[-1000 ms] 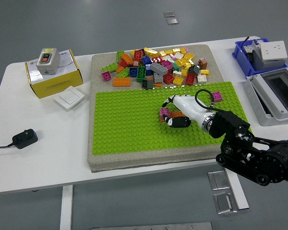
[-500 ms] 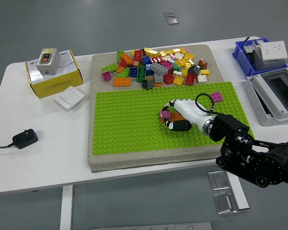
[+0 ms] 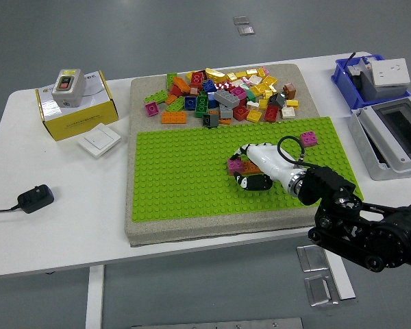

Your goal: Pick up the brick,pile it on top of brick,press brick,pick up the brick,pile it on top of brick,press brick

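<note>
My right hand [image 3: 250, 166] comes in from the lower right and lies over the middle of the green baseplate [image 3: 185, 178]. Its fingers are curled around a small stack there: a pink brick [image 3: 235, 164] at the left and an orange brick [image 3: 250, 168] under the palm. The hand partly hides the stack. A second pink brick [image 3: 308, 138] sits alone on the baseplate's far right. A heap of loose coloured bricks [image 3: 222, 96] lies on the grey mat behind the baseplate. My left arm is out of view.
A yellow box with a switch unit [image 3: 72, 99] and a white wall switch [image 3: 99, 142] stand at the left. A black plug [image 3: 34, 197] lies near the left edge. A blue bin [image 3: 359, 79] and a grey enclosure [image 3: 397, 137] stand at the right.
My right hand has shifted a little over the stack and its fingers have kept the same opening around the pink and orange bricks. Nothing else has moved.
</note>
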Tool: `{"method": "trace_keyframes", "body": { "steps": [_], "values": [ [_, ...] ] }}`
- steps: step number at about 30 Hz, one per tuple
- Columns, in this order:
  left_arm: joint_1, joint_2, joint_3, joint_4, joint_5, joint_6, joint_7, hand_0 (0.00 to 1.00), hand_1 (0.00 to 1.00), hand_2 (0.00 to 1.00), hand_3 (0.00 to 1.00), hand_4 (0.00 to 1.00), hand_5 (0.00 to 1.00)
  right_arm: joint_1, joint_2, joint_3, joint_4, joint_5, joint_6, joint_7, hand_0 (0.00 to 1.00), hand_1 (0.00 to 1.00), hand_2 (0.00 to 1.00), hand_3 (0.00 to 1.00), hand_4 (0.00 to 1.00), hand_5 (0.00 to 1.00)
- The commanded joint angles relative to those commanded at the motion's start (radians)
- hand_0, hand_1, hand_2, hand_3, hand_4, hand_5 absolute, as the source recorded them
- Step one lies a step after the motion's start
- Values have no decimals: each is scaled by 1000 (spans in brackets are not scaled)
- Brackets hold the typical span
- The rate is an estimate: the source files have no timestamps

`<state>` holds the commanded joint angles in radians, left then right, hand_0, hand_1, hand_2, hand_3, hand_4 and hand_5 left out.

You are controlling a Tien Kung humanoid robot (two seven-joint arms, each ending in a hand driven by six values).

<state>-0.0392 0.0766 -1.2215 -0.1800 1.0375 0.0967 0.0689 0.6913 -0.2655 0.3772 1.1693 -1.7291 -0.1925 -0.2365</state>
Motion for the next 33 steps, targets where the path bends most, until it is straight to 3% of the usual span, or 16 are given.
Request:
{"method": "trace_keyframes", "body": {
  "steps": [13, 23, 27, 30, 31, 33],
  "values": [
    [1, -1, 1, 0, -2, 0, -1, 666, 664, 641, 630, 347, 545, -4, 0, 4, 2, 2, -8, 7, 905, 866, 896, 721, 548, 416],
    [2, -2, 4, 0, -5, 1, -1, 665, 664, 641, 629, 348, 546, 0, -17, 98, 17, 60, -61, 75, 905, 867, 896, 738, 547, 416],
    [3, -3, 4, 0, -6, 1, -2, 665, 664, 641, 630, 348, 547, -10, -50, 181, 28, 39, -85, 86, 903, 871, 897, 753, 545, 418],
    [5, -3, 4, 0, -9, 1, -2, 665, 664, 641, 630, 348, 547, -29, -88, 243, 13, -34, -92, 48, 903, 871, 897, 753, 545, 418],
    [6, -4, 4, 0, -10, 2, -2, 665, 665, 641, 631, 348, 547, -35, -104, 266, 2, -66, -88, 29, 918, 916, 948, 822, 543, 398],
    [8, -4, 2, 0, -11, 2, -1, 665, 665, 641, 631, 348, 547, -43, -139, 295, -35, -125, -61, -11, 918, 916, 948, 822, 543, 398]
  ]
}}
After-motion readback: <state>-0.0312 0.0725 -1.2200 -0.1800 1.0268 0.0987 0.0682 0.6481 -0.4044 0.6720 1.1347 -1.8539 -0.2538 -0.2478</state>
